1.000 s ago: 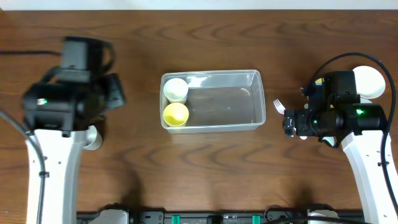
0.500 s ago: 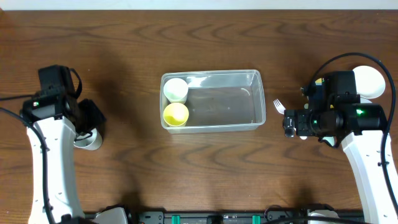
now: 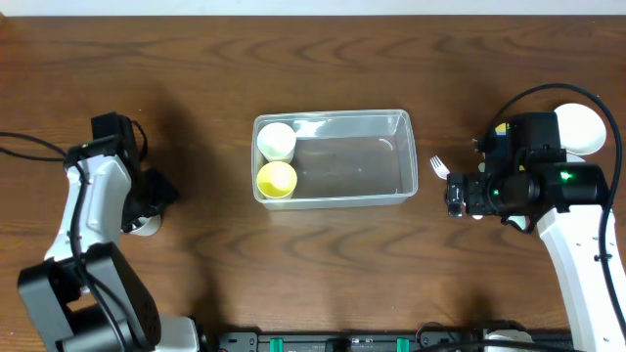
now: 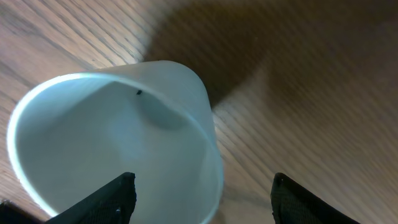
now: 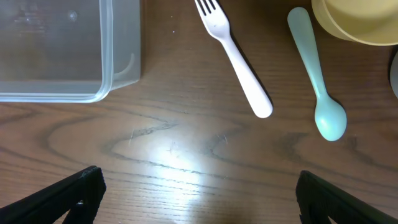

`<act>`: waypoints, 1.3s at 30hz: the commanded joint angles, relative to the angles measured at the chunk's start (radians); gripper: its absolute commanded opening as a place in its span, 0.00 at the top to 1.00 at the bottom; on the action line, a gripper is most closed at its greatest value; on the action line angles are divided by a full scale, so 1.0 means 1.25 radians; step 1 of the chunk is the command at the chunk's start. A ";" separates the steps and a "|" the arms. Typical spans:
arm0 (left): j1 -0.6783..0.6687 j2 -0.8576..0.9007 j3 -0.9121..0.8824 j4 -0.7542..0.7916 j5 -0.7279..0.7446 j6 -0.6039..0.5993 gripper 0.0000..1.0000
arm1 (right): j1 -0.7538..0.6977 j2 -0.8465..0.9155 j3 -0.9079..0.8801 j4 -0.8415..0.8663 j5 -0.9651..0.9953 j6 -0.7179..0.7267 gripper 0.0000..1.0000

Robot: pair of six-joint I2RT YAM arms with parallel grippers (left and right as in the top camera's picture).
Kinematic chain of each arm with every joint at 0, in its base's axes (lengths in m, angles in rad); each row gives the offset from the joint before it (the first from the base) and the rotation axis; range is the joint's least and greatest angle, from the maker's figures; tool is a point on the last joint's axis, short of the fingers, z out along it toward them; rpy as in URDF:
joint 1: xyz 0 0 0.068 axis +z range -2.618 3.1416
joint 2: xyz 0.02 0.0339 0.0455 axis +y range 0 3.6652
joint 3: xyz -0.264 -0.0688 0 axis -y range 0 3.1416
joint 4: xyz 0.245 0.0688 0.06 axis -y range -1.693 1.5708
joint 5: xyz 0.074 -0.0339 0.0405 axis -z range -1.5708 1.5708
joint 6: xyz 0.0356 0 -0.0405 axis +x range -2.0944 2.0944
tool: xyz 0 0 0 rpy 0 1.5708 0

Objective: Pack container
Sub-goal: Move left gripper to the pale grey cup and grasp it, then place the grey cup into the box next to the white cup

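Observation:
The clear container (image 3: 333, 115) lies at the table's middle, with a white cup (image 3: 277, 141) and a yellow cup (image 3: 277, 179) in its left end. Far to its left, my left gripper (image 4: 202, 199) hangs open low over another white cup (image 4: 112, 143). One finger (image 4: 115, 199) shows against the cup's inside, and the other (image 4: 298, 199) is over bare wood. The cup's wall stands between them, and I cannot tell if they touch it. My right gripper (image 5: 199, 199) is open over bare table, just right of the container's corner (image 5: 118, 74).
A white fork (image 5: 233, 56), a pale blue-green spoon (image 5: 317, 81) and a yellow bowl (image 5: 357, 18) lie beyond the right gripper. A white bowl (image 3: 584, 127) sits at the far right. The left cup (image 3: 145, 225) stands near the left arm's base.
The left arm has drawn back and come down, so its gripper is now low over the white cup. Its jaws have opened slightly wider. The right arm has not moved.

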 commanded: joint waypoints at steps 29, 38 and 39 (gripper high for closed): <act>-0.071 -0.034 0.168 -0.192 0.006 -0.004 0.94 | 0.001 0.002 0.013 -0.003 0.008 -0.010 0.01; -0.358 -0.067 0.545 -0.392 0.048 0.045 0.94 | 0.001 0.002 0.013 -0.001 0.008 -0.010 0.01; -0.407 -0.066 0.584 -0.393 0.048 0.045 0.94 | 0.001 0.002 0.013 -0.001 0.008 -0.010 0.01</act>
